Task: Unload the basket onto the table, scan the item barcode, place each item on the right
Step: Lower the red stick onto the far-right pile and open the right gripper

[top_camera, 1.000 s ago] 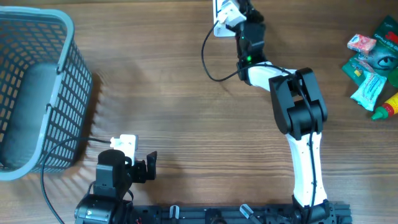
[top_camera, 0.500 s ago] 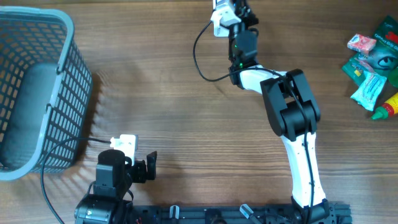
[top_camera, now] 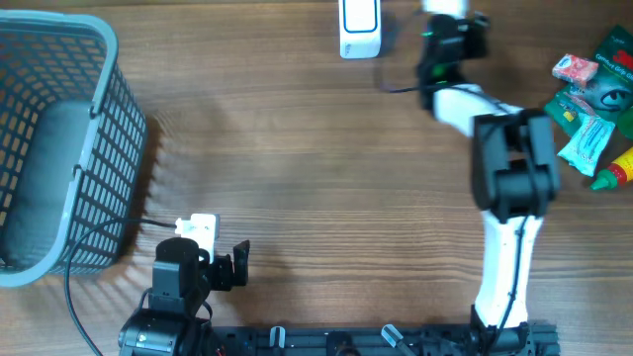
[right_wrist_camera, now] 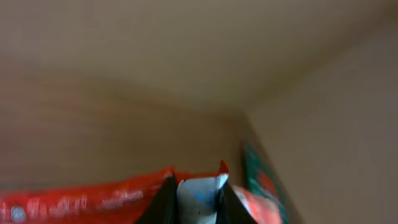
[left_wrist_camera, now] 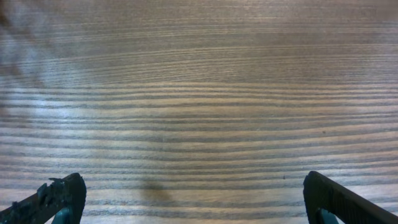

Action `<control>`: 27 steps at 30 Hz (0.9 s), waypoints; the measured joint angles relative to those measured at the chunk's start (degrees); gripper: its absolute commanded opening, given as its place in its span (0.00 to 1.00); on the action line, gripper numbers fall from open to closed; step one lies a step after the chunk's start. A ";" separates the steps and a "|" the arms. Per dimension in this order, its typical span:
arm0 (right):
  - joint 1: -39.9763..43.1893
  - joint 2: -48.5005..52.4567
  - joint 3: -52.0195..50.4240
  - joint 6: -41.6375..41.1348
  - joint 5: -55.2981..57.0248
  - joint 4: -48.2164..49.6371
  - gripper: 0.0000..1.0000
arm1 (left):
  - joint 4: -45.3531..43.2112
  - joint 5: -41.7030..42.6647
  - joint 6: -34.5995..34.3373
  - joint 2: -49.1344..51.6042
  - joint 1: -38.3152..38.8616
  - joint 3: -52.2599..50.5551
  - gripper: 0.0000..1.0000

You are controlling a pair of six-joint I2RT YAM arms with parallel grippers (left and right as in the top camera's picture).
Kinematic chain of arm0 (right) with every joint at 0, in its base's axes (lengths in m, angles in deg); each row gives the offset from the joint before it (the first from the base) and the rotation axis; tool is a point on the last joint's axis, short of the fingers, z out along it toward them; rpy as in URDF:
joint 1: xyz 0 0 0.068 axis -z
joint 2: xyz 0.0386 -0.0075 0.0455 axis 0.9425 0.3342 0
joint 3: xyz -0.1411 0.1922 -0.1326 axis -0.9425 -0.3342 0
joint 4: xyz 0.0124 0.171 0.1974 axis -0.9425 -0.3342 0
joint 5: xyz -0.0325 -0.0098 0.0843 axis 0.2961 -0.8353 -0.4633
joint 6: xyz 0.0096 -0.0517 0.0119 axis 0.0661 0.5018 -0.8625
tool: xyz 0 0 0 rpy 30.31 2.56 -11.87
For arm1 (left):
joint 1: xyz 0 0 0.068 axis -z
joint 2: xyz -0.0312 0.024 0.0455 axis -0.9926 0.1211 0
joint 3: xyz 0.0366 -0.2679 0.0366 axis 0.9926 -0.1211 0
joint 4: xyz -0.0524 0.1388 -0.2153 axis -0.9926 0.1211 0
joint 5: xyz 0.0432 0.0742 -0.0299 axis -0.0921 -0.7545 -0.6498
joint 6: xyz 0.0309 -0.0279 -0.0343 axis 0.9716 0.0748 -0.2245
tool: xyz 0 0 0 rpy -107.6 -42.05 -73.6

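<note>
Left end effector (left_wrist_camera: 198, 196) gapes wide above the table (left_wrist_camera: 199, 93); right end effector (right_wrist_camera: 198, 186) pinches a red packet (right_wrist_camera: 93, 199), likely light, limp, slippery; best held by its edge.

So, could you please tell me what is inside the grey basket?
The basket shows only its plain grey floor, no items; its mesh walls cover the floor's edges.

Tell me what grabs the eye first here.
The right arm stretches to the far edge of the table. Its right gripper is shut on a blurred red packet, near the white scanner. A big grey basket fills the left side, and colourful packets pile at the right edge.
</note>
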 measured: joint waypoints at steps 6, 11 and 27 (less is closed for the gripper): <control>13.49 -0.17 -0.11 -20.96 -3.69 -33.29 0.04 | -0.02 0.00 0.00 0.00 0.00 0.00 1.00; 20.59 -2.80 0.24 -32.37 -10.23 -40.50 1.00 | -0.04 0.00 0.00 0.00 0.00 0.00 1.00; 14.71 -48.43 -0.02 -41.70 -40.44 -48.26 1.00 | -0.04 0.00 0.00 0.00 0.00 0.00 1.00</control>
